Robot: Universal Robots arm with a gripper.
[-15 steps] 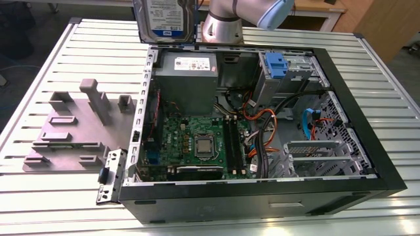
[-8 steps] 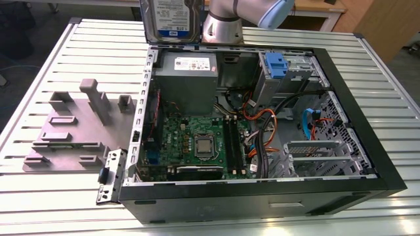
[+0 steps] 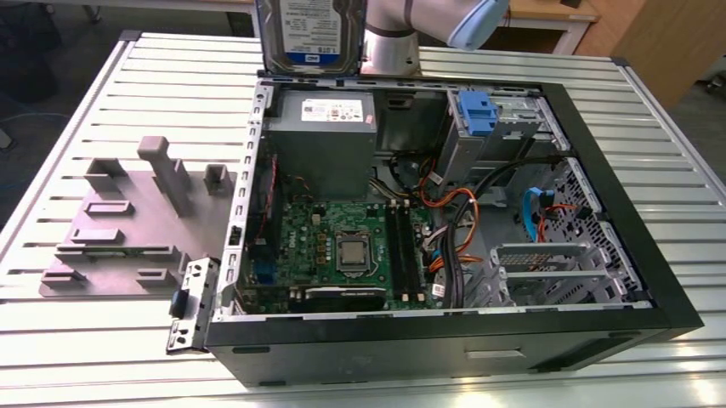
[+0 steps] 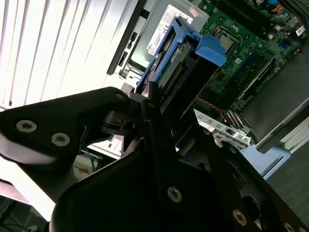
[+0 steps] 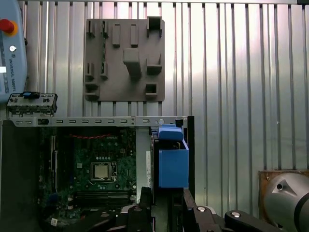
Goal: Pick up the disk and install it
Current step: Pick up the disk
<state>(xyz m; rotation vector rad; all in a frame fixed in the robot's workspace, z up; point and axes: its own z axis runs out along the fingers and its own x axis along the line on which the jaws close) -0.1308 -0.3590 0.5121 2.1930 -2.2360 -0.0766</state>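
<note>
We see the black gripper (image 4: 169, 104) clamped on the disk (image 4: 186, 77), whose blue side rails (image 4: 211, 48) and connector edge face us. Beyond the disk lies the open computer case (image 4: 126, 48), with its green motherboard (image 4: 253, 53) and a grey power-supply box (image 4: 166, 21) bearing a white sticker. The ribbed metal bench (image 4: 53, 43) runs beside the case.

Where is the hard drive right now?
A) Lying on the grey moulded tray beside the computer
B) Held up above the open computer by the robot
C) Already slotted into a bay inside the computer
B: in the exterior view the disk hangs upright above the edge of the open computer case, and in the second wrist view the gripper is clamped on it.
</note>
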